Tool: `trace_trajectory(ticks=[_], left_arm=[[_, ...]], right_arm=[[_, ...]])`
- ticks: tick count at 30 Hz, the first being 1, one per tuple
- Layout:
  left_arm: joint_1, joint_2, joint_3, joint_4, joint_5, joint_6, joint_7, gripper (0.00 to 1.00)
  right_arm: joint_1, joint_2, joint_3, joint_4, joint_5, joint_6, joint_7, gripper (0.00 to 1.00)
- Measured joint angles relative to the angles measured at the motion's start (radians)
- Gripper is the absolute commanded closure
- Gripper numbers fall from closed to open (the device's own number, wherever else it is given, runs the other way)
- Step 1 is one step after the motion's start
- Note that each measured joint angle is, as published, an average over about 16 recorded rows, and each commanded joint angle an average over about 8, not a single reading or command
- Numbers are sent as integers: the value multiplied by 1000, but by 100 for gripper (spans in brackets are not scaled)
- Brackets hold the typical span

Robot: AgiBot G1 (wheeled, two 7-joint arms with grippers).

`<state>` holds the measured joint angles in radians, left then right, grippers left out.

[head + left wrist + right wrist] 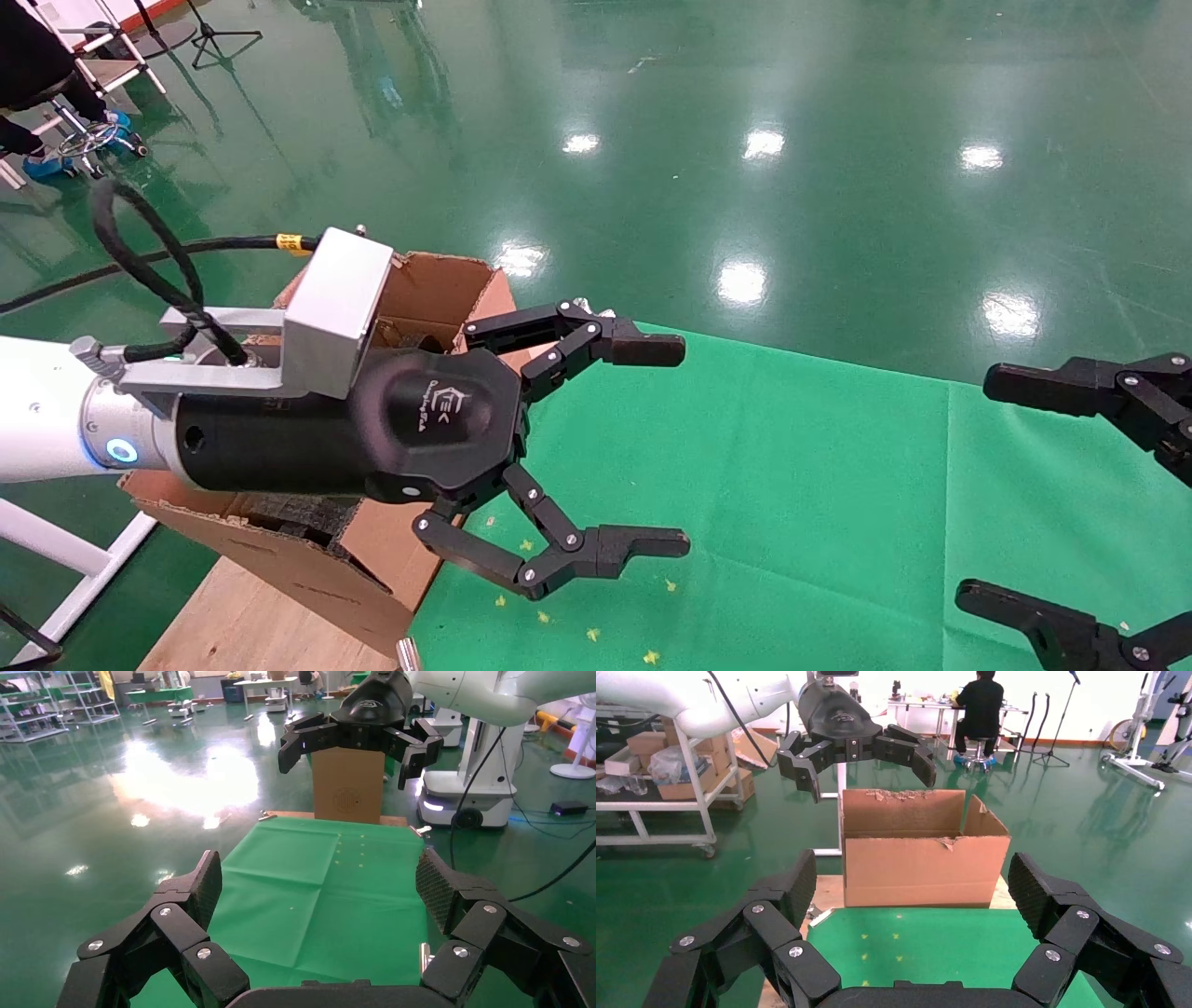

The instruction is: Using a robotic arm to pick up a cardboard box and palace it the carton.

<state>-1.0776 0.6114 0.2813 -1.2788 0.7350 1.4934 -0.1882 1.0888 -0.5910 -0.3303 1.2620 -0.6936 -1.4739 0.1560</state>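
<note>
While our left gripper (pixel 656 445) hangs at 9 o'clock over the green cloth (pixel 792 485), just beside the carton (pixel 438 280) with its ragged flaps, its fingers are spread wide and hold nothing. Our right gripper (pixel 992 489) sits at 3 o'clock, likewise spread and empty. Only the left wrist view shows the cardboard box (pixel 348 794). It stands upright just past the cloth's 3 o'clock end, behind the right gripper, with a round mark on its near face. We judge it light and fairly stiff, yet easy to dent, and slick wherever it is taped. We would clamp two opposite side walls near mid-height, pads flat, with modest pressure.
</note>
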Motion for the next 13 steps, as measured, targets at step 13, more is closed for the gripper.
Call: trace_trajectory(ticks=[13], left_arm=[[0,0,0,0,0,0,0,0]], right_arm=[[0,0,0,0,0,0,0,0]])
